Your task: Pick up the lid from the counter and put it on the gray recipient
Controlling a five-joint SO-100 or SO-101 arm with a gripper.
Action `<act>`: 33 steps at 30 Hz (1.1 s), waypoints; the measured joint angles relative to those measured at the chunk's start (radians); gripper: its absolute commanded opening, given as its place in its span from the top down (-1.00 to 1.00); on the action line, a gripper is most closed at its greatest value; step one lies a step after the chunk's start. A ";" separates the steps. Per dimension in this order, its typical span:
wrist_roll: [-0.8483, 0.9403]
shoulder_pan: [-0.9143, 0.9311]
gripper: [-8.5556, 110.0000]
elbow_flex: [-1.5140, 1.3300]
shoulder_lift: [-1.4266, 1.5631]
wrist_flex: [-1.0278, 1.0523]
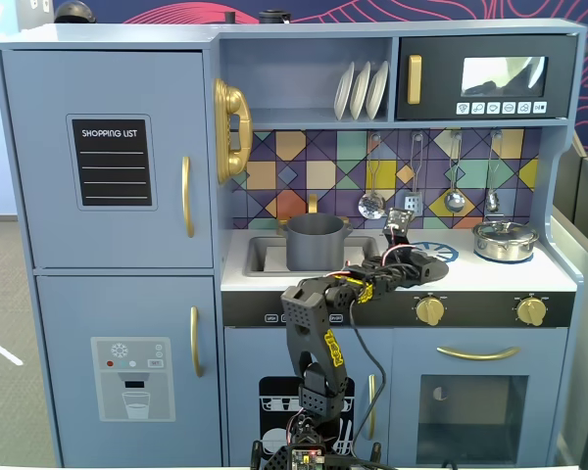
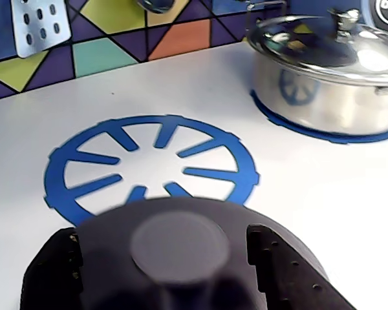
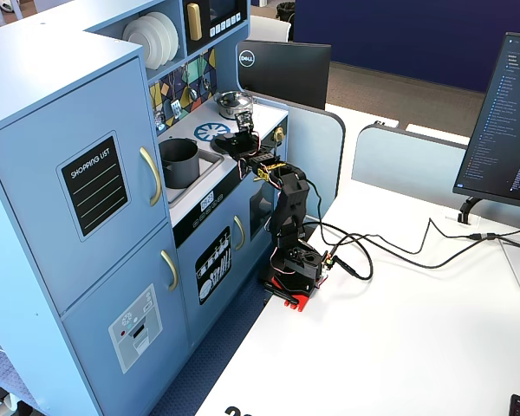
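Note:
In the wrist view the dark-gray lid [image 2: 116, 226] lies close under the camera, over the near edge of a blue burner ring [image 2: 71, 174]. Its round knob [image 2: 179, 240] sits between my two black fingers [image 2: 58, 265], which stand apart with a gap on each side of the knob. My gripper [image 2: 165, 252] is open. It hovers over the white counter in both fixed views [image 1: 400, 237] [image 3: 240, 139]. The gray pot [image 1: 316, 243] stands in the sink to the left of the gripper, open at the top, and also shows in a fixed view [image 3: 180, 162].
A shiny silver lidded pot [image 2: 323, 77] stands on the far-right burner [image 1: 505, 240]. Utensils hang on the tiled back wall [image 1: 412, 191]. The sink rim [image 1: 260, 257] lies between the gripper and the gray pot. Cables trail from the arm base [image 3: 295, 264].

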State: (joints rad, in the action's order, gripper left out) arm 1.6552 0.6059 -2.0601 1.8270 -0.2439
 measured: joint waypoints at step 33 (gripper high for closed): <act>0.021 -0.014 0.86 0.015 -0.071 -0.123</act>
State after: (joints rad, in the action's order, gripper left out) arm 1.6766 0.5921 -2.0448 1.7564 -0.3666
